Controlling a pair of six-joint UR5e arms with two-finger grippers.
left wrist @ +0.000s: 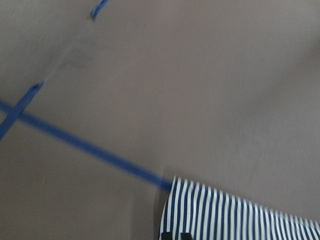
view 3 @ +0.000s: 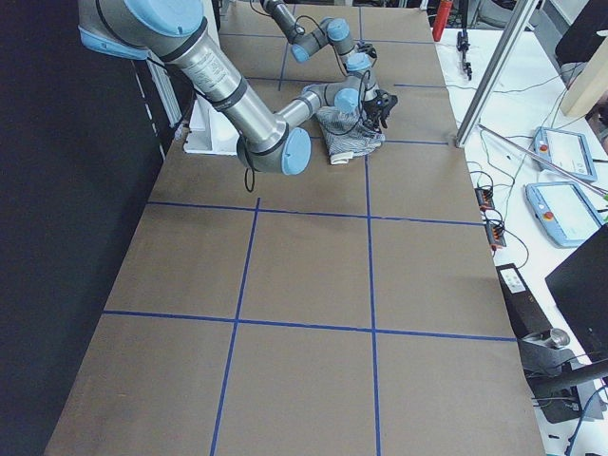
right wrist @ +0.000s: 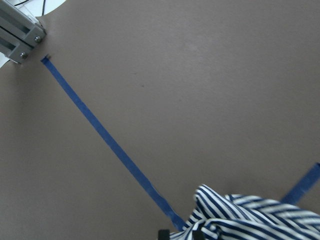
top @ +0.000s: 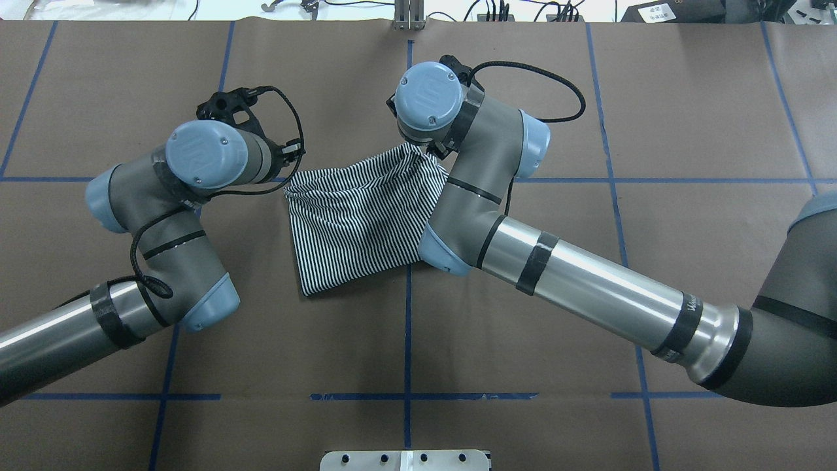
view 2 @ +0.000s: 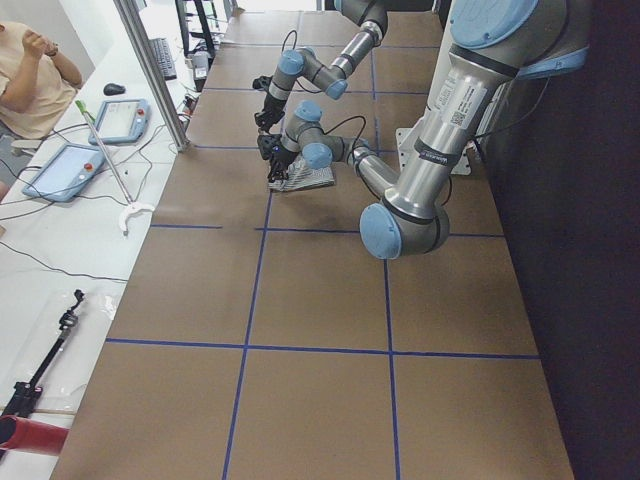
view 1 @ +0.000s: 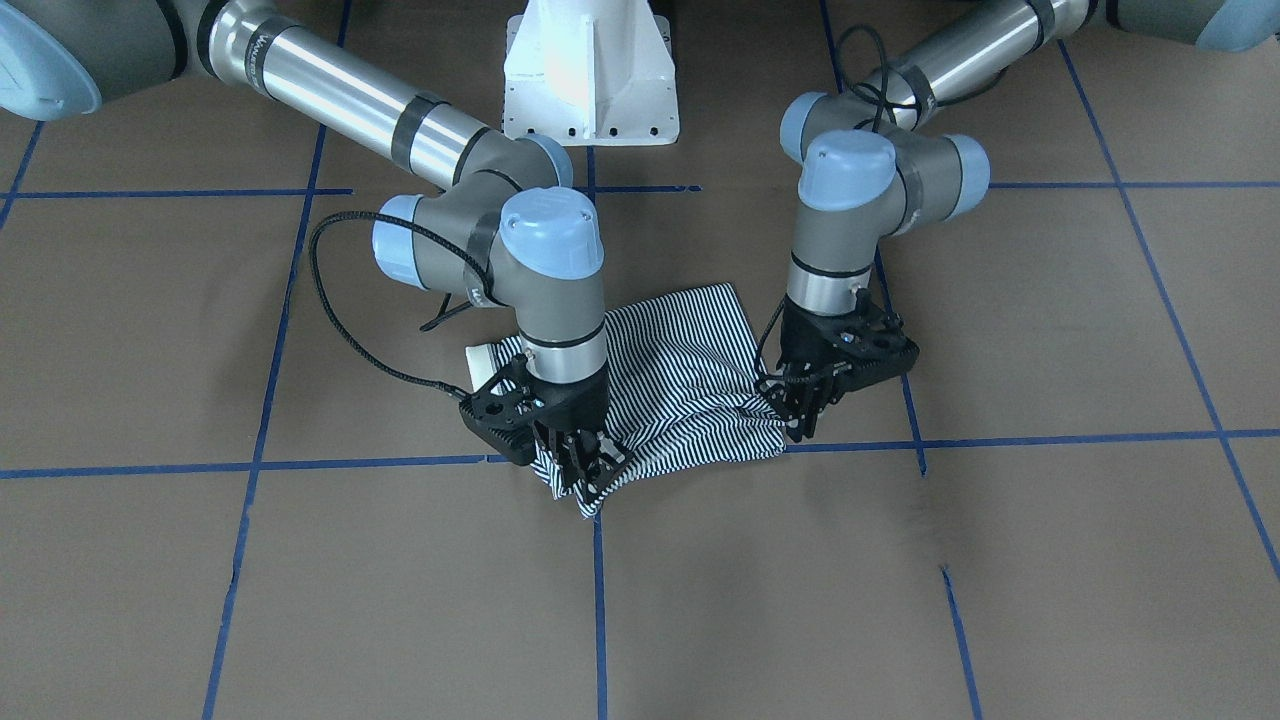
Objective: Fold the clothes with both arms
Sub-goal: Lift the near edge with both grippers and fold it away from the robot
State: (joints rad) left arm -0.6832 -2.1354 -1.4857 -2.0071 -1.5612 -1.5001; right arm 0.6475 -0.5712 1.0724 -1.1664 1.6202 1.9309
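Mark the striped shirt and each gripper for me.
striped shirt (view 1: pixel 690 360): front-facing view, the flat middle panel.
left gripper (view 1: pixel 803 425): front-facing view, between its jaws' tips, at the shirt's corner.
right gripper (view 1: pixel 590 468): front-facing view, between its jaws' tips, on bunched fabric.

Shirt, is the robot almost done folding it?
Partly. The shirt already lies as a small, doubled-up bundle. Right now the right gripper and left gripper seem to pinch two of its corners. Still to do: finish this fold, smooth the wrinkles, let go.
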